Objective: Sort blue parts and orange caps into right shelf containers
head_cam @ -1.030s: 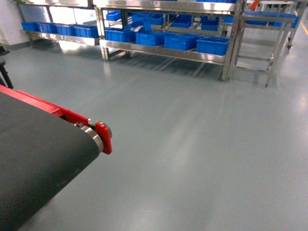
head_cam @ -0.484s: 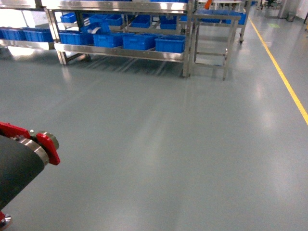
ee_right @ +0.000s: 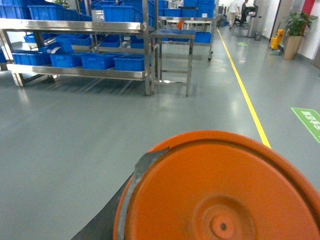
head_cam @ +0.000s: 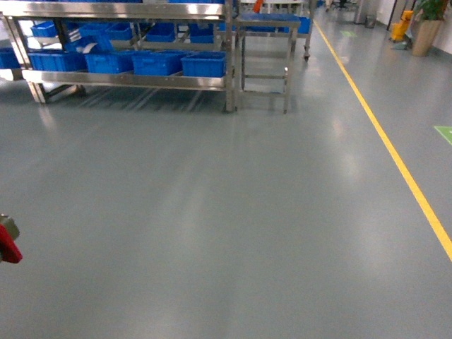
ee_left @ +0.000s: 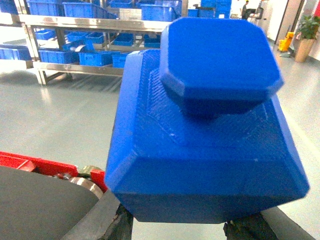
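A big blue part (ee_left: 210, 135), blocky with an octagonal top, fills the left wrist view; my left gripper (ee_left: 184, 226) is shut on its lower end, dark fingers (ee_left: 124, 224) showing on both sides. In the right wrist view an orange cap (ee_right: 220, 195) faces the camera end-on, held by my right gripper (ee_right: 215, 222), with one dark finger (ee_right: 107, 212) visible at its left edge. Blue shelf containers (head_cam: 203, 65) stand on a steel rack at the far left, also visible in the wrist views (ee_right: 129, 62) (ee_left: 90, 57). Neither gripper shows in the head view.
A red conveyor bracket (head_cam: 7, 246) peeks in at the left edge, and the dark belt (ee_left: 40, 205) lies to the left of the left gripper. A small steel table (head_cam: 265, 42) stands right of the rack. A yellow floor line (head_cam: 395, 159) runs along the right, and a potted plant (head_cam: 424, 28) stands far right.
The head view has swung to the right: the conveyor belt has slid almost out at the left, the rack has shifted left, and the yellow line and plant have come into view.
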### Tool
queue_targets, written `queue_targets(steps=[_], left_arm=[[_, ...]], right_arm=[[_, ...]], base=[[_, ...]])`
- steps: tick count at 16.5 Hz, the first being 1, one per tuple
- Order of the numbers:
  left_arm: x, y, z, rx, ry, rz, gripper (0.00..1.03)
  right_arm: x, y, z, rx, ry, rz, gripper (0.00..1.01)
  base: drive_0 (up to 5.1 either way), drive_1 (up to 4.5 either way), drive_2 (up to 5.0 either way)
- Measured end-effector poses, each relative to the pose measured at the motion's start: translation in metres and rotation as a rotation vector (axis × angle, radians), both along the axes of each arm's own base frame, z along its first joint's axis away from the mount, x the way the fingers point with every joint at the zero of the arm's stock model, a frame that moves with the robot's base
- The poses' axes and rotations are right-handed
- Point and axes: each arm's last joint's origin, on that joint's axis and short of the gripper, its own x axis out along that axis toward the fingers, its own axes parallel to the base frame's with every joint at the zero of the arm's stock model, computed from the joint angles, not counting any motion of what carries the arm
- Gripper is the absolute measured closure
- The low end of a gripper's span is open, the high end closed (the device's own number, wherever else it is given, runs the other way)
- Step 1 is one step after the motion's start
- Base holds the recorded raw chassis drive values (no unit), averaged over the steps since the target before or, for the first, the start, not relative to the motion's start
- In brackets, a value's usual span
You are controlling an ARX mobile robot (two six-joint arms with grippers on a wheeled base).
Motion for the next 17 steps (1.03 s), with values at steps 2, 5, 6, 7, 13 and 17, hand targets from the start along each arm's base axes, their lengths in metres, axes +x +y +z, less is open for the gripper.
queue_targets(steps=[2, 5, 6, 7, 13, 17], left_arm=[[0.0000, 0.0000, 0.0000, 0.000, 0.000, 0.000, 0.63], [0.0000, 0.0000, 0.0000, 0.000, 0.000, 0.000, 0.63], [0.0000, 0.0000, 0.0000, 0.000, 0.000, 0.000, 0.63], [0.0000, 0.0000, 0.0000, 0.000, 0.000, 0.000, 0.63], [0.0000, -0.0001, 0.0000, 0.000, 0.000, -0.001, 0.63], [0.0000, -0.0001, 0.0000, 0.000, 0.000, -0.001, 0.63]], right_arm=[[0.0000, 0.0000, 0.0000, 0.000, 0.000, 0.000, 0.58], [0.0000, 0.0000, 0.0000, 0.000, 0.000, 0.000, 0.58], [0.0000, 0.0000, 0.0000, 0.000, 0.000, 0.000, 0.58], [0.0000, 0.0000, 0.0000, 0.000, 0.000, 0.000, 0.58], [0.0000, 0.0000, -0.0001, 0.000, 0.001, 0.000, 0.58], [0.0000, 0.0000, 0.0000, 0.000, 0.000, 0.000, 0.58]], base=[[-1.8, -1.78, -1.8], [-1.7, -1.65, -1.7], [-1.5, -1.52, -1.5], [-1.6, -1.57, -1.6], [-0.4, 3.21, -3.9], [0.0, 4.29, -4.3]])
